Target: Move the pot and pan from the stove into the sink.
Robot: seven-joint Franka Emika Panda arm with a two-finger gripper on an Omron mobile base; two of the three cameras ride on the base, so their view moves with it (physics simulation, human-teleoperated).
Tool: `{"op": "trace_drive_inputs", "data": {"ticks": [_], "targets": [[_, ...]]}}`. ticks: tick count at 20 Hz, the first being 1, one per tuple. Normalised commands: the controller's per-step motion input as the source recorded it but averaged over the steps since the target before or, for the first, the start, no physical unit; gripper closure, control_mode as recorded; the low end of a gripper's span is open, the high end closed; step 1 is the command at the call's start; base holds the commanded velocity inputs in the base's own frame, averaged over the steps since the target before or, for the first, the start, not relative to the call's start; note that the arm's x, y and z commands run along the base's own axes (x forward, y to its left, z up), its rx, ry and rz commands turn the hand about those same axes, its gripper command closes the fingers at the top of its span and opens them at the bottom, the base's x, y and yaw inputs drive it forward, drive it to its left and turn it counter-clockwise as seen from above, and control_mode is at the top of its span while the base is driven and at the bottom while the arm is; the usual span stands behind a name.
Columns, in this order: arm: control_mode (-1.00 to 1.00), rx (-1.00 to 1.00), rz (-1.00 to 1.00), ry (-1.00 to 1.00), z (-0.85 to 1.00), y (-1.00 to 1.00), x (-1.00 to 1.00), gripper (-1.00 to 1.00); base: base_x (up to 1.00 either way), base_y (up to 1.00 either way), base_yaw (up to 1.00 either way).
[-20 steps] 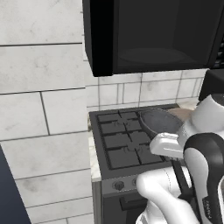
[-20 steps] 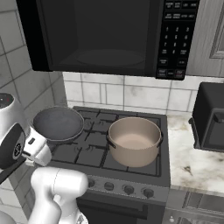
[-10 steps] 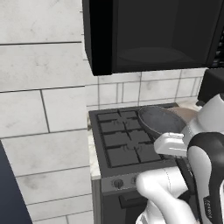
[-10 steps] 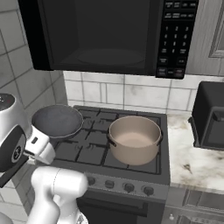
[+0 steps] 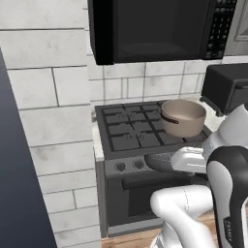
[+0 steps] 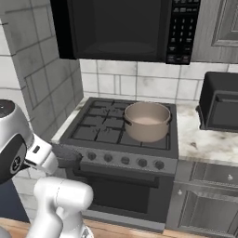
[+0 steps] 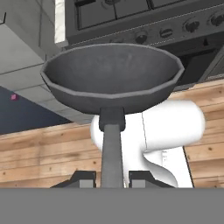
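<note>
My gripper (image 7: 112, 177) is shut on the long thin handle of the small dark grey pan (image 7: 113, 78). I hold the pan level in the air in front of the stove's knob row, off the grates. It also shows as a dark shape by my white hand in the left base view (image 5: 157, 163) and the right base view (image 6: 66, 156). The large tan pot (image 5: 184, 118) (image 6: 147, 122) stands on the right side of the dark stove (image 5: 126, 133) (image 6: 97, 131). The sink is out of view.
A black microwave (image 5: 155, 29) (image 6: 121, 28) hangs over the stove. A black toaster oven (image 6: 221, 102) sits on the marble counter (image 6: 197, 139) to the right. A white brick wall (image 5: 53, 97) flanks the stove's left. Wooden floor (image 7: 43, 153) lies below the pan.
The whole scene has shifted, so the base has backed away from the stove. The pan, still in my grip, has left the left burner and now hangs lower, in front of the knobs.
</note>
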Motion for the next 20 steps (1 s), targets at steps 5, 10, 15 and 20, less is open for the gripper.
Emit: {"op": "trace_drive_inputs", "data": {"ticks": [5,10,15,20], "targets": [[1.0,0.0,0.0,0.0,0.0,0.0,0.0,1.0,-0.15,0.0,0.0],[1.0,0.0,0.0,0.0,0.0,0.0,0.0,1.0,0.0,0.0,0.0],[1.0,0.0,0.0,0.0,0.0,0.0,0.0,1.0,-0.02,-0.23,-0.2],[1.0,0.0,0.0,0.0,0.0,0.0,0.0,1.0,-0.01,-0.26,-0.31]]}}
